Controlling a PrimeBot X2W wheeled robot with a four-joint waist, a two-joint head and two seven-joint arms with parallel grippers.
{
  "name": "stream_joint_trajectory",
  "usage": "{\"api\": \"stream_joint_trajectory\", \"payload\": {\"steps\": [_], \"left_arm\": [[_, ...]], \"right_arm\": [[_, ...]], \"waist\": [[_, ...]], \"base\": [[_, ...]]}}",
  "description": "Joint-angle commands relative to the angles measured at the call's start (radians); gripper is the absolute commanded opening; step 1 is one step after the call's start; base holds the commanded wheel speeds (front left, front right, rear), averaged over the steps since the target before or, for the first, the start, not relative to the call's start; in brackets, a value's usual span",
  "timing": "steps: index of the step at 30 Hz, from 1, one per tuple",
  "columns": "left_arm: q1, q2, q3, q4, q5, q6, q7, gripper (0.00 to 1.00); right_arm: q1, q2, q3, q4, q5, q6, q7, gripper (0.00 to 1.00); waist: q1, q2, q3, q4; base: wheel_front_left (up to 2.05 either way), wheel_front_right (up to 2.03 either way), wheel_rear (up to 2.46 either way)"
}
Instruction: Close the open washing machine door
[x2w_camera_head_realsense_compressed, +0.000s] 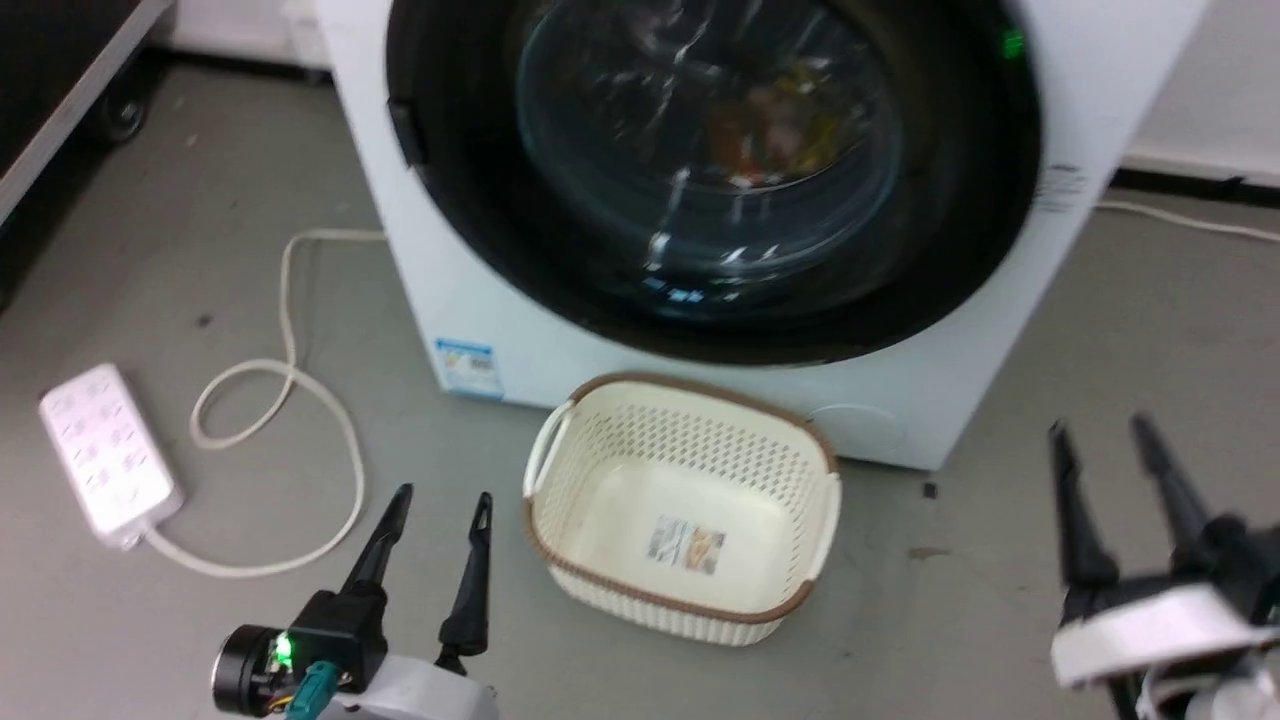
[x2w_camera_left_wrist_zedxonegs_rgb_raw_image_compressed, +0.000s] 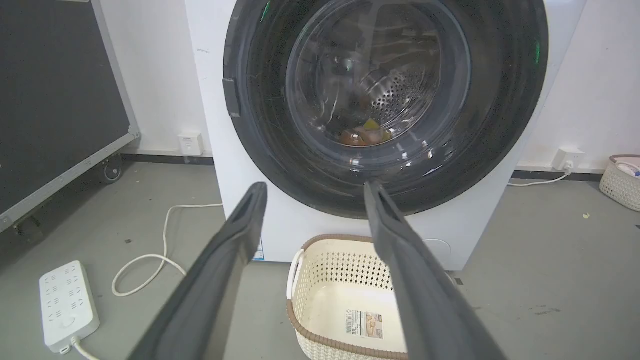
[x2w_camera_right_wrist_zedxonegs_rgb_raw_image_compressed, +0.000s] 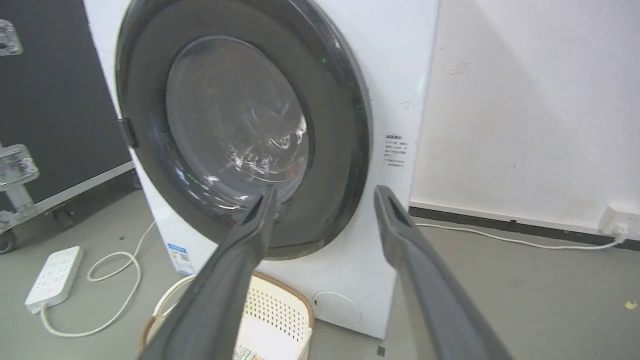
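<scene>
The white washing machine (x2w_camera_head_realsense_compressed: 1100, 90) stands on the floor straight ahead. Its door (x2w_camera_head_realsense_compressed: 960, 250), with a wide black rim and a clear glass bowl, lies flat against the machine's front. Through the glass some coloured items show in the steel drum. A blue sticker (x2w_camera_head_realsense_compressed: 467, 368) marks the lower left corner of the front. My left gripper (x2w_camera_head_realsense_compressed: 442, 498) hangs open and empty at the lower left, well short of the door. My right gripper (x2w_camera_head_realsense_compressed: 1098, 428) is open and empty at the lower right, off the machine's right corner. The wrist views show the door (x2w_camera_left_wrist_zedxonegs_rgb_raw_image_compressed: 500, 100) (x2w_camera_right_wrist_zedxonegs_rgb_raw_image_compressed: 335, 125) beyond each gripper's own spread fingers.
A cream perforated basket (x2w_camera_head_realsense_compressed: 700, 420) sits on the floor just before the machine, between my arms. A white power strip (x2w_camera_head_realsense_compressed: 105, 450) and its looped cable (x2w_camera_head_realsense_compressed: 290, 300) lie at the left. A black wheeled case (x2w_camera_left_wrist_zedxonegs_rgb_raw_image_compressed: 50, 100) stands far left; a small basket (x2w_camera_left_wrist_zedxonegs_rgb_raw_image_compressed: 620, 180) far right.
</scene>
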Motion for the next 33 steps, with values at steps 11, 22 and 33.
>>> {"api": "stream_joint_trajectory", "payload": {"steps": [11, 22, 33], "left_arm": [[0.063, 0.017, 0.021, -0.043, 0.032, 0.023, -0.004, 1.00], [0.068, 0.005, 0.038, -0.029, 0.013, 0.037, -0.004, 1.00], [0.067, 0.006, 0.045, -0.020, 0.006, 0.035, 0.002, 0.00]], "right_arm": [[0.177, 0.051, 0.042, -0.079, -0.052, -0.001, -0.004, 1.00], [0.183, 0.052, 0.050, -0.087, -0.023, -0.001, -0.004, 1.00], [0.169, 0.047, 0.071, -0.085, -0.026, 0.000, 0.001, 0.00]], "waist": [[0.0004, -0.0001, -0.078, -0.115], [0.0004, -0.0001, -0.071, -0.113], [0.0004, -0.0001, -0.067, -0.096]], "base": [[0.00, 0.00, 0.00], [0.00, 0.00, 0.00], [0.00, 0.00, 0.00]]}}
